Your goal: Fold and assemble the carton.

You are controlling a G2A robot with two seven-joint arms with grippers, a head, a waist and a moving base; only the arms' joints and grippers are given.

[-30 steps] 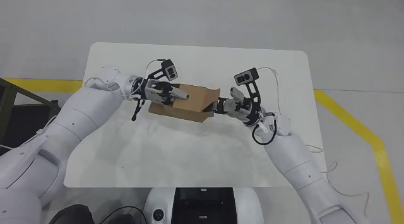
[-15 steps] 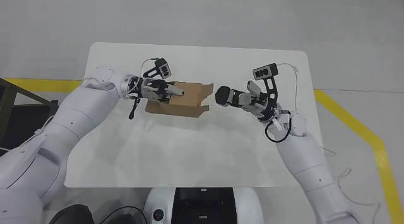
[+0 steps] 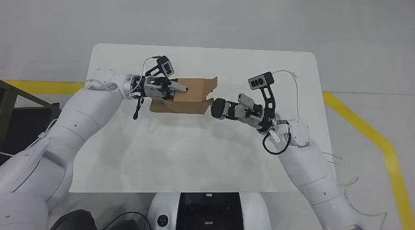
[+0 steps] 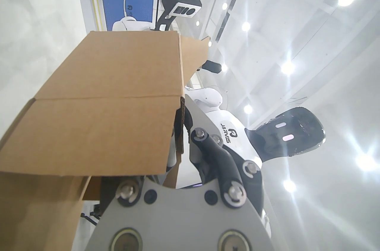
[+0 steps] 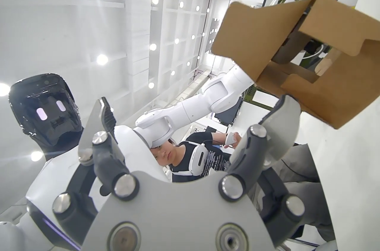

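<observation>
A brown carton is held well above the white table, partly unfolded, with loose flaps at its right end. My left gripper is shut on the carton's left wall; in the left wrist view one finger presses the cardboard and the other is hidden behind it. My right gripper is open at the carton's right end. In the right wrist view its fingers are spread wide, one tip just below the carton's lower flap edge.
The table's front half and far edge are bare white surface. Yellow floor tape runs past both sides of the table. A dark object stands on the floor off the table's left side.
My right gripper drew back to the right from the carton's right end, then came back to that end, open. The carton shifted slightly toward the far side and levelled.
</observation>
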